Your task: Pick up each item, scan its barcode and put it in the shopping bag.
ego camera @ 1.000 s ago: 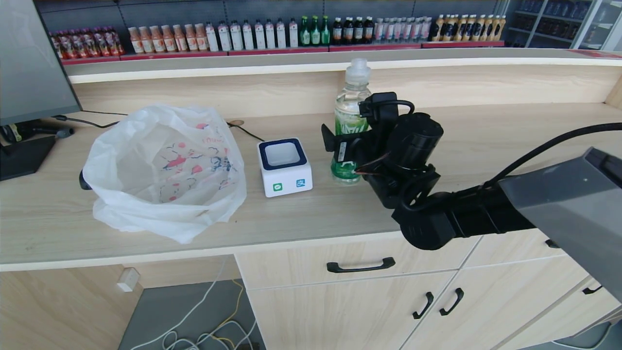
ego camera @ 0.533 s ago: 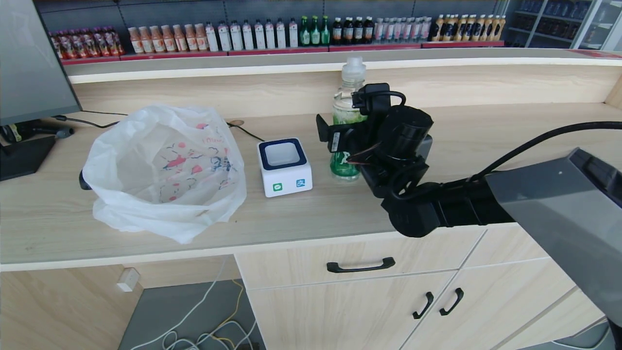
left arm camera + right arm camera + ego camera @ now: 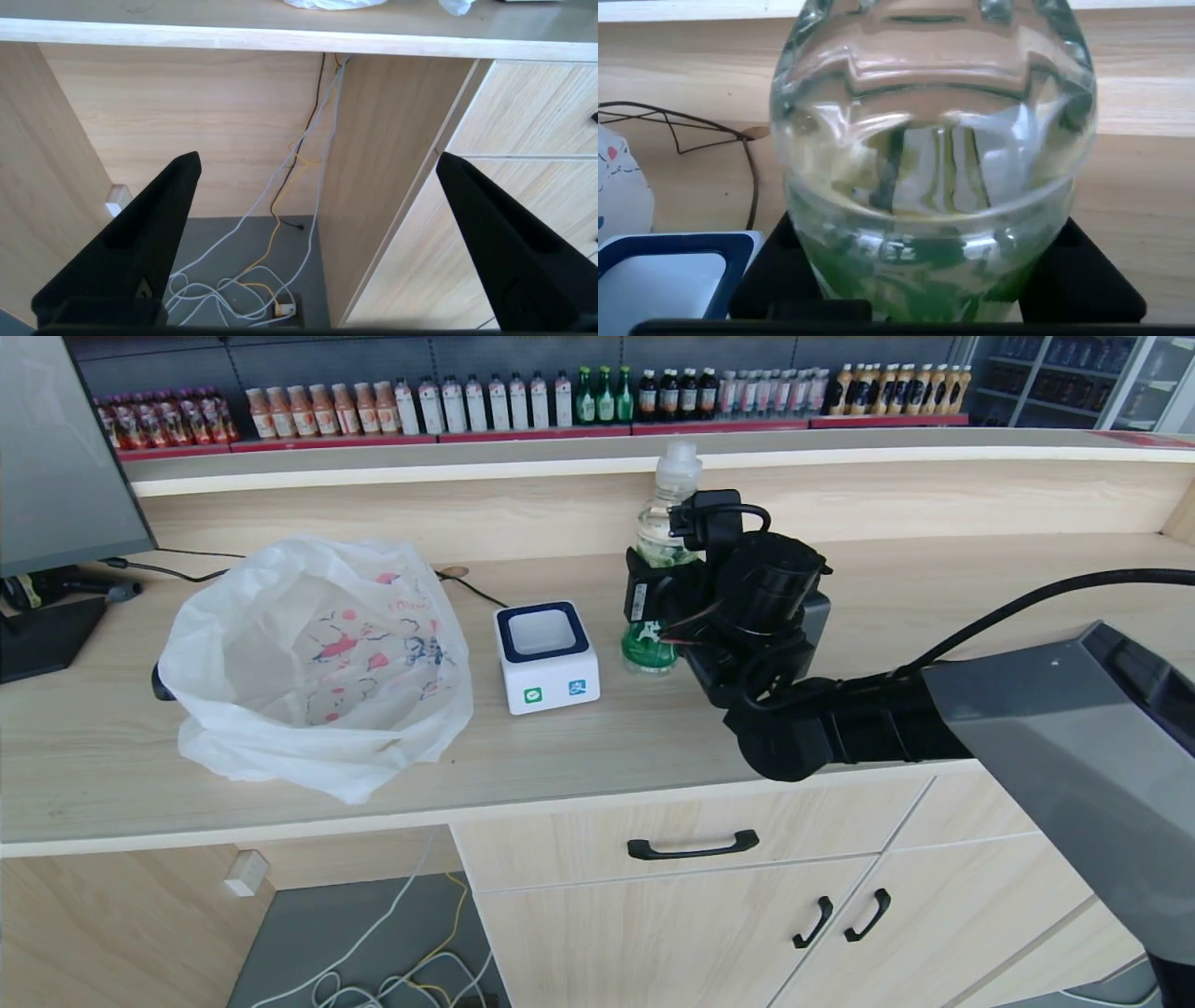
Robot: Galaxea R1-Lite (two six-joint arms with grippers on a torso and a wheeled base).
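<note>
A long pale wooden counter (image 3: pixel 887 579) runs across the shop, with a raised ledge (image 3: pixel 420 504) along its back edge and a shelf of drinks (image 3: pixel 523 401) on the wall behind. At the far left a dark monitor (image 3: pixel 65 448) stands on it.

The white shopping bag (image 3: pixel 317 663) sits left of centre with its mouth gaping open, its lower folds coming near the counter's front edge. Just to its right stands the small white scanner (image 3: pixel 546 655), window up, with a narrow strip of bare wood between the 2.

The right gripper (image 3: pixel 661 607) has its fingers (image 3: pixel 1106 285) clamped on the middle of the clear bottle (image 3: pixel 656 543), just right of the scanner and leaning slightly. I cannot tell if its green base touches the wood. To the right of the arm the counter lies open as far as the corner.

The left gripper (image 3: pixel 318 252) hangs below the counter's edge, its 2 fingers (image 3: pixel 140 252) spread wide on nothing, facing a recess where cables (image 3: pixel 280 187) trail down to the floor.
</note>
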